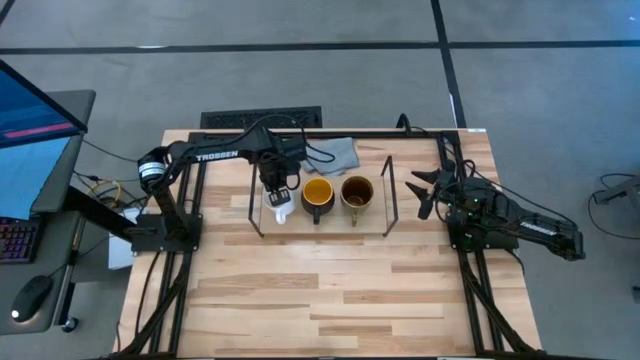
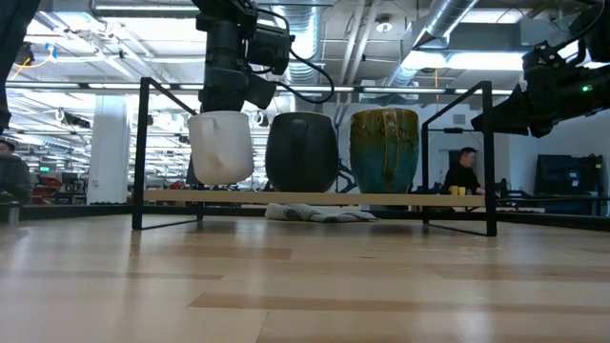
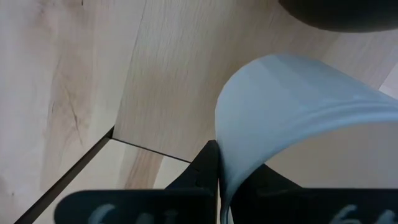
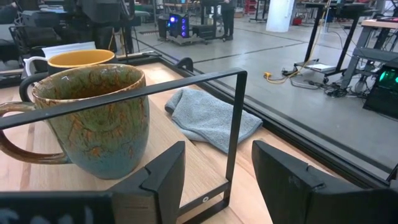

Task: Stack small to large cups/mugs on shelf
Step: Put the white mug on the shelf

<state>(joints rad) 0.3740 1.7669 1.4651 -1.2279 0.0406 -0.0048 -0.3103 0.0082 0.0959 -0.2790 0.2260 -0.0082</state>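
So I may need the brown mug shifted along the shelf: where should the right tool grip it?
Probably the rim wall, from above. The brown mug stands upright and open-topped, its handle pointing at the table's front edge. The dark mug sits close beside it, so a side approach looks cramped. The right tool hangs open just outside the shelf.

Left arm reaches from table's left side toward middle, wrist bent down. Left gripper (image 1: 281,196) points downward, fingers (image 3: 205,171) closed on rim of white mug (image 2: 220,147), one finger inside, one outside.

Right arm rests at table's right side, forearm low, angled inward. Right gripper (image 1: 422,192) hovers level, fingers (image 4: 163,172) spread apart, holding nothing.
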